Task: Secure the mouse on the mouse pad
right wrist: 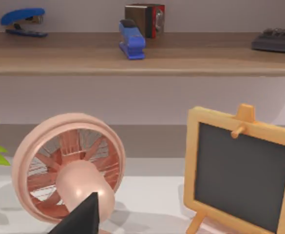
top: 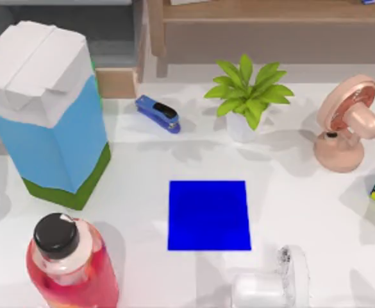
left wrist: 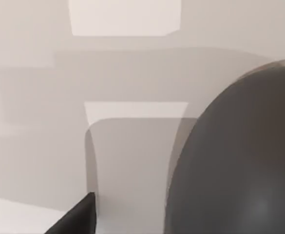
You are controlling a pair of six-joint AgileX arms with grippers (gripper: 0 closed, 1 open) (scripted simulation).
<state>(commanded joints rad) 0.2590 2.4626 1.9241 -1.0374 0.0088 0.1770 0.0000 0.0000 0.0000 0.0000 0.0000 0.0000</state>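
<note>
Mouse looms dark, smooth and rounded close to the left claw, whose finger state I can't tell. Likely light, stiff, slippery: pinch its long flanks at mid-body. Mouse pad lies bare mid-surface; right arm idles facing the pink fan.

Of the left gripper, one dark finger tip pokes in at the edge of the left wrist view, pointed and angled upward. Of the right gripper, one dark pointed finger tip rises from the edge of the right wrist view in the same way. Whether either pair of fingers is spread or closed cannot be told.
</note>
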